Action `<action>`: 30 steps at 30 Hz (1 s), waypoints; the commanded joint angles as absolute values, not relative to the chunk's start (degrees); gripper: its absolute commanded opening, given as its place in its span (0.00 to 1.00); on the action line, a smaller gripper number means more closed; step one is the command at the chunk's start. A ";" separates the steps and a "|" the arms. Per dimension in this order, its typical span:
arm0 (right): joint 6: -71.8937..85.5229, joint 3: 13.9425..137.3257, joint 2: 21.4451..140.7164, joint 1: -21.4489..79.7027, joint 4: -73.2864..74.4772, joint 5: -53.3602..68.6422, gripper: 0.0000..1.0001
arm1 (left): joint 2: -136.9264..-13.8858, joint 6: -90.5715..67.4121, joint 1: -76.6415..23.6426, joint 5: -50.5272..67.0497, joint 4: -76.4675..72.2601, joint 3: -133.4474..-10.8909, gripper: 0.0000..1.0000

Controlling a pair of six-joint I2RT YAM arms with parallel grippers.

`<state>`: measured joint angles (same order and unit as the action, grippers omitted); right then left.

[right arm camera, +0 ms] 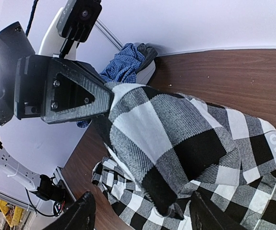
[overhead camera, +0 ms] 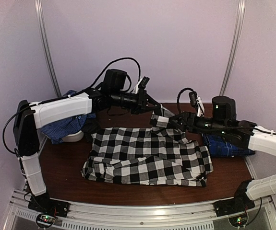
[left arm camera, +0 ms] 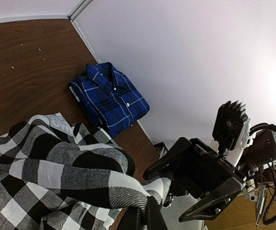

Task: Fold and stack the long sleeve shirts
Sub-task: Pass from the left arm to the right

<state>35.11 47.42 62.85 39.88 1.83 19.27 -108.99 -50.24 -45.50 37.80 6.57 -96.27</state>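
Closest to me is the aluminium rail (overhead camera: 142, 216) along the near edge, with both arm bases bolted to it. Above it is the brown counter (overhead camera: 61, 167).

At the far left, behind the left arm (overhead camera: 61, 109), a crumpled blue checked cloth (overhead camera: 61, 128) lies bunched over a white rounded object (overhead camera: 74, 137) near the wall. My right wrist view shows the same blue bundle (right arm camera: 126, 64) in the counter's corner.

In the middle, the black-and-white check shirt (overhead camera: 147, 158) is spread across the counter, rumpled, with its far right part lifted off the surface. The left end effector (overhead camera: 153, 106) reaches over its far edge and is clamped tight on that raised cloth. In the right wrist view the fabric (right arm camera: 176, 129) comes straight out of the closed tip (right arm camera: 110, 98) and hangs down in a fold.

Just to the right, the right end effector (overhead camera: 162, 120) meets the same raised piece. Its jaws stand wide apart (right arm camera: 145, 213), and the hanging fold sits between them. I can't tell whether either finger touches the cloth. From the left wrist I see it spread (left arm camera: 164, 196) beside the check fabric (left arm camera: 42, 177).

At the right side, the royal blue shirt (overhead camera: 224, 143) lies folded flat near the wall, collar up and white buttons showing (left arm camera: 110, 98), apart from the check shirt.
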 commanded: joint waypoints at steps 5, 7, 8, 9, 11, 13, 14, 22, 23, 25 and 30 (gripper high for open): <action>34.53 48.41 65.43 40.42 -1.95 22.51 0.63 | -107.58 -50.94 -45.97 39.02 2.04 -95.36 0.00; 34.73 48.11 65.77 40.47 -2.66 22.93 0.62 | -107.58 -50.95 -45.97 39.21 1.78 -95.36 0.00; 34.91 48.04 65.95 40.55 -3.02 23.14 0.61 | -107.52 -50.87 -45.97 39.25 1.76 -95.32 0.00; 35.03 47.99 66.12 40.58 -3.40 23.36 0.60 | -107.48 -50.84 -45.97 39.26 1.71 -95.16 0.00; 35.29 47.82 66.42 40.54 -4.34 23.80 0.57 | -107.38 -50.74 -45.97 39.29 1.76 -94.87 0.00; 35.61 47.69 66.76 40.69 -5.03 24.34 0.53 | -107.23 -50.80 -45.96 39.15 1.63 -94.48 0.00; 35.70 47.64 66.98 40.69 -5.35 24.48 0.51 | -107.15 -50.78 -45.97 39.16 1.52 -94.29 0.00; 36.47 46.93 67.09 40.68 -6.06 22.81 0.15 | -105.97 -50.05 -45.97 38.56 1.23 -93.16 0.00; 36.51 47.01 66.88 40.69 -5.66 22.29 0.11 | -105.84 -49.90 -45.97 38.38 1.23 -93.02 0.00; 36.43 47.45 66.44 40.66 -4.01 20.94 0.04 | -105.65 -49.48 -45.97 38.32 1.45 -92.99 0.00; 35.39 49.31 64.63 40.51 2.04 16.50 0.00 | -104.70 -46.19 -45.96 37.23 3.12 -93.16 0.00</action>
